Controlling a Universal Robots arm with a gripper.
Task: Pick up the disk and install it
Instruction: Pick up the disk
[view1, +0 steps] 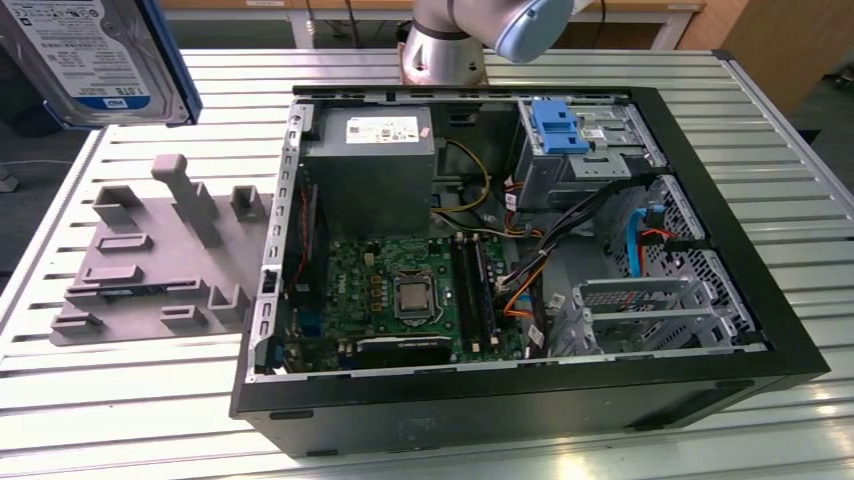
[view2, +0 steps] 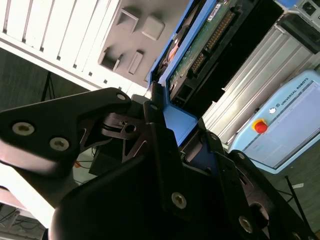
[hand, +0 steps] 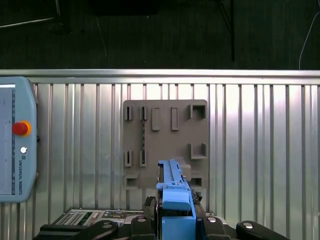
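Observation:
The disk (view1: 94, 55), a silver-grey hard drive with a white-and-blue label in a bright blue carrier frame, hangs in the air at the exterior view's upper left, above the table's far corner. In the second wrist view my gripper (view2: 172, 117) is shut on the disk's blue carrier (view2: 180, 125), with the drive's green circuit board (view2: 195, 47) facing the camera. In the first wrist view the blue carrier edge (hand: 175, 200) stands between the black fingers, high above the grey fixture block (hand: 165, 140).
An open black computer case (view1: 534, 400) lies on the slatted table, with a motherboard (view1: 400, 290), a power supply (view1: 367, 165), a blue plastic bracket (view1: 558, 125) and a metal drive cage (view1: 641, 310). The grey fixture block (view1: 147, 260) sits beside it. A teach pendant (hand: 15, 140) lies nearby.

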